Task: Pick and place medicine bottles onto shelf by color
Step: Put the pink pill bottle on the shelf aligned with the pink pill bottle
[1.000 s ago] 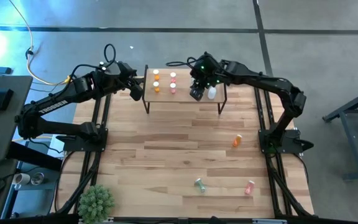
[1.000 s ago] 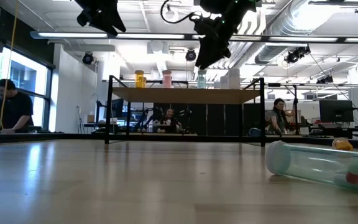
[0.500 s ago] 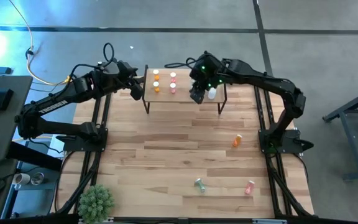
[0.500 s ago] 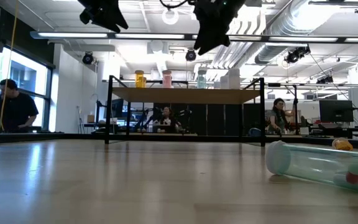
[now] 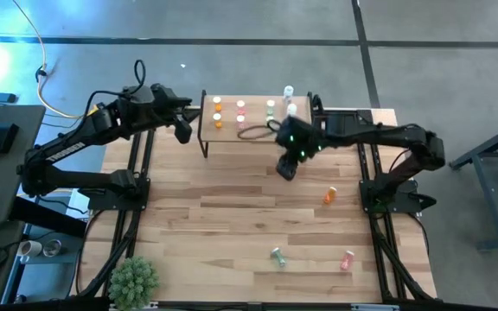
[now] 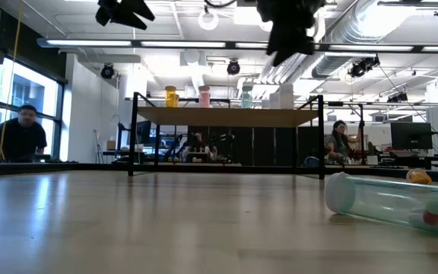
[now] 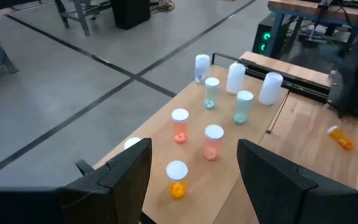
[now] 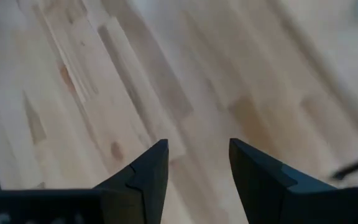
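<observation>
Right gripper (image 5: 287, 168) hangs over bare tabletop (image 5: 232, 216) just in front of the shelf (image 5: 253, 130), fingers (image 8: 148, 171) spread with a clear gap and nothing between them; its wrist camera looks down on wood planks and the shelf's edge. Left gripper (image 5: 182, 131) hovers at the shelf's left end, its jaws wide apart and empty too, framing the bottles from above.

Up on the shelf stand the sorted bottles: two orange ones (image 5: 217, 111) at the left, two pink ones (image 5: 240, 113) next to them, green-tinted ones (image 7: 243, 106) further along, and clear white ones (image 5: 290, 100) toward the right end. Left wrist view shows them upright in short rows, white caps up.

Down on the table, three bottles lie on their sides, well apart from the shelf: an orange bottle (image 5: 329, 196) near the right arm's base, a green bottle (image 5: 277, 256) toward the front edge, and a pink bottle (image 5: 347, 259) to its right. Low view puts the green bottle close to the lens. Plant (image 5: 134, 278) sits at the front left corner
</observation>
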`<act>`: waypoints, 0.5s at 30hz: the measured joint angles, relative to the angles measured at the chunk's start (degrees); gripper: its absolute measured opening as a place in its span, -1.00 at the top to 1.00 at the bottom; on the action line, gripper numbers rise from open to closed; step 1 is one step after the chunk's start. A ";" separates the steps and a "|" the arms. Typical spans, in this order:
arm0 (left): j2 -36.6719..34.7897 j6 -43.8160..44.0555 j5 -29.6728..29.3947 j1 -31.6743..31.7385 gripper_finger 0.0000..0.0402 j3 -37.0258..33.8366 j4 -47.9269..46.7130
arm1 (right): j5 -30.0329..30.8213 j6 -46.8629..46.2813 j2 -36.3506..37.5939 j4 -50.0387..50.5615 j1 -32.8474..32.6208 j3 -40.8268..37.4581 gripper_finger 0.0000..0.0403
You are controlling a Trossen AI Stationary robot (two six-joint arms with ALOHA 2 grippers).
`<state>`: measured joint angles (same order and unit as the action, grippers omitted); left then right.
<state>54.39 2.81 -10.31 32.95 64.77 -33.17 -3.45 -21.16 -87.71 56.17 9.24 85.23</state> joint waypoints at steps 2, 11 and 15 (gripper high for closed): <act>-0.20 0.00 0.00 0.00 -0.13 0.00 0.02 | 1.20 -6.00 1.05 -0.44 -2.20 -3.07 0.21; -0.37 0.00 0.01 0.00 -0.13 0.00 -0.01 | 1.68 -30.83 2.77 -0.39 -13.01 -11.78 0.21; -0.37 0.02 1.22 0.00 -0.13 0.00 -0.02 | 0.92 -43.01 2.77 0.03 -18.96 -13.59 0.21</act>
<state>54.02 2.83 -9.08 32.95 64.77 -33.19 -2.53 -64.17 -84.95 56.21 -9.72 71.64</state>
